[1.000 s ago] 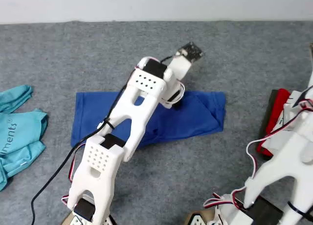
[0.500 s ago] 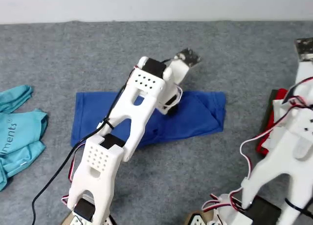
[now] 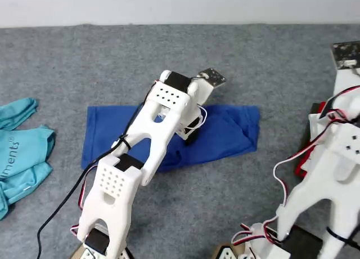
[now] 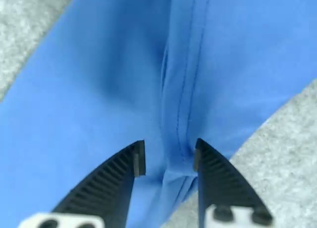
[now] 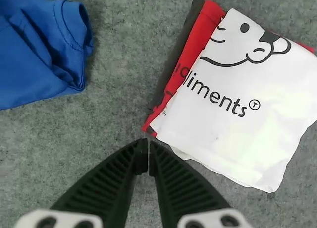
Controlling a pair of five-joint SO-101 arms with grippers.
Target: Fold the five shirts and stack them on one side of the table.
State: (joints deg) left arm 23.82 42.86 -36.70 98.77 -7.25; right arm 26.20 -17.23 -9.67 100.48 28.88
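The blue shirt [image 3: 228,132] lay spread across the middle of the grey table [image 3: 270,56]. We found the left gripper [image 4: 166,156] directly over it, jaws parted to a moderate gap on either side of a raised seam fold. The right gripper [image 5: 148,149] hung over bare table between the blue shirt and the stack, jaws pressed together, gripping nothing. In the stack, the white shirt [image 5: 237,114] lay on the red shirt [image 5: 195,44]. The teal shirt [image 3: 22,152] lay crumpled at the table's left edge.
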